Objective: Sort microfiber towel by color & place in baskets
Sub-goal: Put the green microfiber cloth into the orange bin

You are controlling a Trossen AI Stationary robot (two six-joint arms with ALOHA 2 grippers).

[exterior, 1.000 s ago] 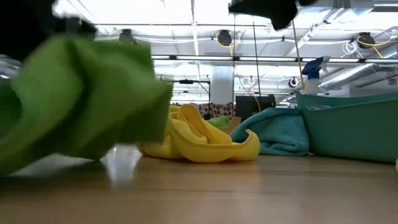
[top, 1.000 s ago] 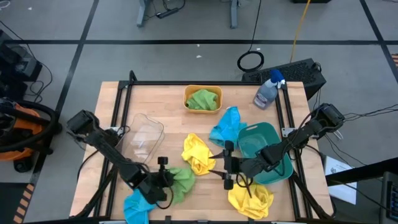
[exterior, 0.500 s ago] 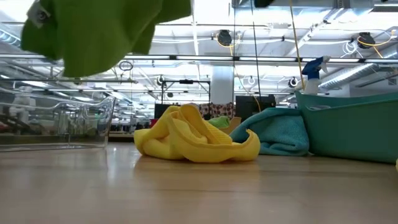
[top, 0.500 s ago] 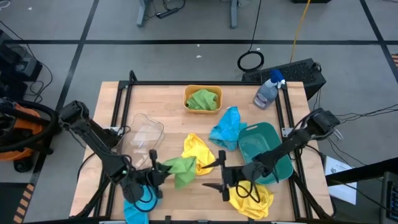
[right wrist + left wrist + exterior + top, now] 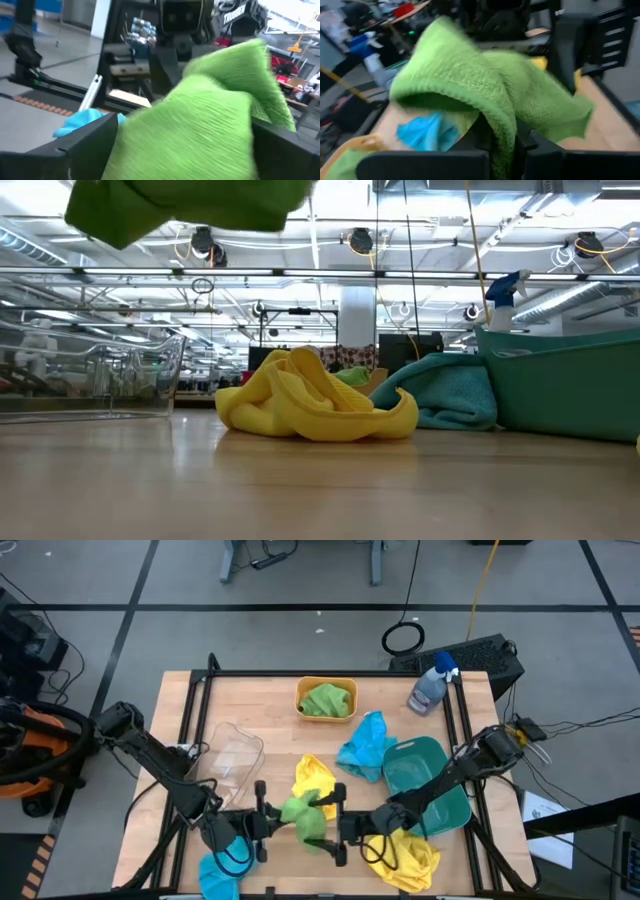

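My left gripper (image 5: 272,817) is shut on a bright green towel (image 5: 303,815), held in the air above the near middle of the table. The towel also shows at the top of the low view (image 5: 190,205). My right gripper (image 5: 335,824) is open and faces the left one. Its two fingers stand on either side of the green towel (image 5: 210,125); I cannot tell if they touch it. A second green towel (image 5: 326,700) lies in the orange-yellow basket (image 5: 300,690). The clear basket (image 5: 232,755) stands at the left and the teal basket (image 5: 425,780) at the right. My left gripper pinches a bunched fold of the green towel (image 5: 502,135) between its two fingers, coming level from the table's left side. The towel is lifted clear of the table. It bulges ahead of the fingers and hangs slack toward the right gripper.
A yellow towel (image 5: 315,778) lies mid-table and another (image 5: 408,855) at the near right. One blue towel (image 5: 363,745) leans on the teal basket and another (image 5: 220,875) lies at the near left edge. A spray bottle (image 5: 432,685) stands at the far right.
My left gripper has lifted the green towel off the table, clear of it. My right gripper has moved toward the table's left and now has its open fingers around the towel.
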